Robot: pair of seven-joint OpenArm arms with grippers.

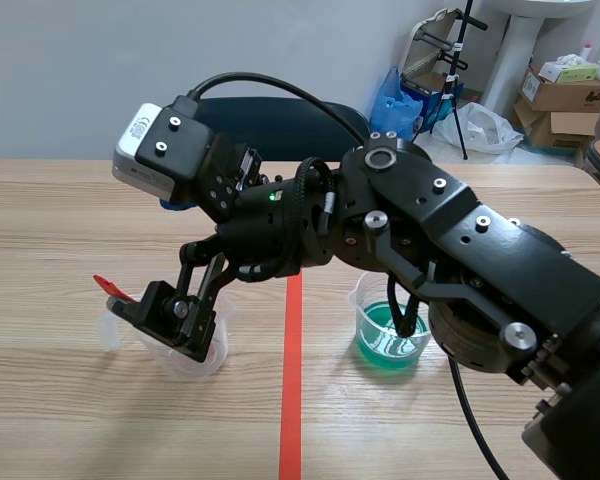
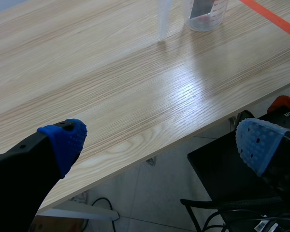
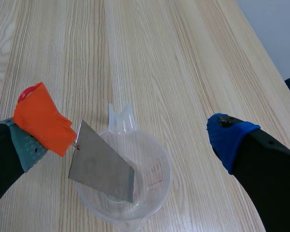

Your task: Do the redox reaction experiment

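Observation:
A clear plastic beaker (image 1: 198,362) stands left of the red tape line, with a thin metal sheet (image 3: 101,166) leaning inside it. The sheet's orange-red tab (image 3: 41,118) sticks up over the rim and rests against one finger pad (image 3: 29,145) of my right gripper (image 3: 130,140). That gripper (image 1: 175,320) has come in from the right across the middle and hangs open just over the beaker (image 3: 159,193). A second beaker (image 1: 390,335) holding green liquid stands right of the line, under the right arm. My left gripper (image 2: 164,142) is open and holds nothing, above the table's edge; it does not show in the scene view.
The right arm's bulk spans the middle of the table (image 1: 70,420). In the left wrist view the beaker with the sheet (image 2: 205,14) is far ahead, and the table edge (image 2: 150,152) drops to the floor and a black frame (image 2: 222,174). Boxes and bags (image 1: 570,95) stand behind the table.

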